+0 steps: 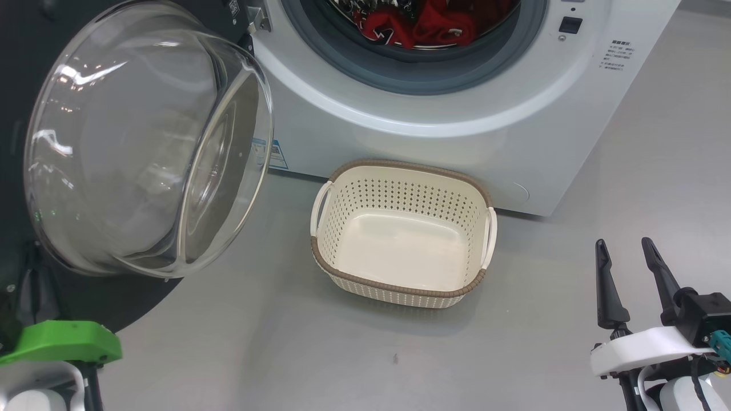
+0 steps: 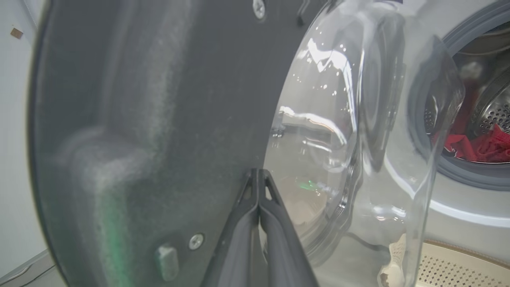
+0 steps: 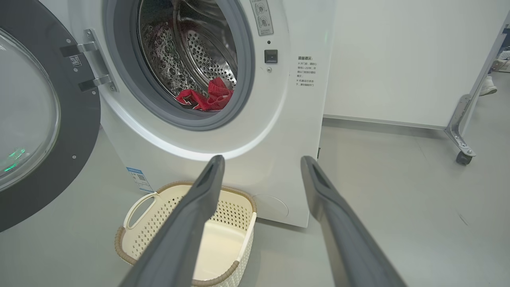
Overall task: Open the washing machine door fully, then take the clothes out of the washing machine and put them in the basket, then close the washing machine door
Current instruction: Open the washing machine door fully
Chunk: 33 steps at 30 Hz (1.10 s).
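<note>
Closest in, at the lower left, is the left gripper. Its two dark fingers are pressed tip to tip with nothing between them, and they point at the dark inner face of the door. Whether the tips touch it I can't tell. From above, those fingers are hard to pick out against the black door, above a green bracket.

There is one door, swung out to the left of the washing machine on two metal hinges, with its clear glass bowl bulging towards me. The left edge of the head view cuts off its black ring. The bowl covers part of a blue sticker low on the machine's front.

There is one machine, with its mouth open. At the bottom of the steel drum lie the clothes, a red heap with white and dark bits. I can't make out how many pieces are in it, and from above the top edge cuts the heap off.

One basket stands on the floor right at the foot of the machine's front. It has two white handles at its sides, and its pale bottom is bare.

At the lower right, the right gripper hangs above the floor, well apart from the basket. Its two fingers are spread wide with just air between them. The print on the machine's front is too small to read.
</note>
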### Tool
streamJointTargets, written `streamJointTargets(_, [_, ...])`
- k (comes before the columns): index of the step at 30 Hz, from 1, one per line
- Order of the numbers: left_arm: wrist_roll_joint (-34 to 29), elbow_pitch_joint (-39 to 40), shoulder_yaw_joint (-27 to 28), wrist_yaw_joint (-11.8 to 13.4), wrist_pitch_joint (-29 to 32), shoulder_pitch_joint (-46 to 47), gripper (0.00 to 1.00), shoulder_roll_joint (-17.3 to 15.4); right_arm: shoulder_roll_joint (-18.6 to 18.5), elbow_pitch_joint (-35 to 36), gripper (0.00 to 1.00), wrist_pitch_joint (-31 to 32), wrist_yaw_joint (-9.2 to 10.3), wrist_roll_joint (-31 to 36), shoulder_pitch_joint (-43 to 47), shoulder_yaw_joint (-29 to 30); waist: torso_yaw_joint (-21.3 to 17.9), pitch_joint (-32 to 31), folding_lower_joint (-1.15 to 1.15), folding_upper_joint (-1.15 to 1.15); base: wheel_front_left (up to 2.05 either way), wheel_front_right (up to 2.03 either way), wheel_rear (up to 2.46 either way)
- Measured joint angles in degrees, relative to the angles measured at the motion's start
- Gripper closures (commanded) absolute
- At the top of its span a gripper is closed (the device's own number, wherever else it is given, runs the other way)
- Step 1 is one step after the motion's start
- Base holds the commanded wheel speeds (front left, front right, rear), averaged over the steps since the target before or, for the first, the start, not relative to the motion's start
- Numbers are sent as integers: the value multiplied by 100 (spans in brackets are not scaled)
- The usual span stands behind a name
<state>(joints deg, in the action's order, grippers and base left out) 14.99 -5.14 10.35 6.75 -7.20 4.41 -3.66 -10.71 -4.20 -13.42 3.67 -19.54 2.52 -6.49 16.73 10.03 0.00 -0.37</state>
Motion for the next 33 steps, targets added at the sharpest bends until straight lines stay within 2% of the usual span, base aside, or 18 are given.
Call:
streamJointTargets(17, [-109, -525, 370, 1, -137, 311, 100, -68, 4, -103, 0, 0, -1, -9, 2, 1, -70, -128, 0, 0, 0, 0, 0])
streamJointTargets(25, [-246, -257, 135, 2, -404, 243, 100, -20, 5, -96, 0, 0, 0, -9, 2, 25, -108, -208, 0, 0, 0, 0, 0])
streamJointTargets(33, [-404, 248, -410, -65, -504, -176, 100, 62, 34, -92, 0, -1, 1, -9, 5, 49, -175, -340, 0, 0, 0, 0, 0])
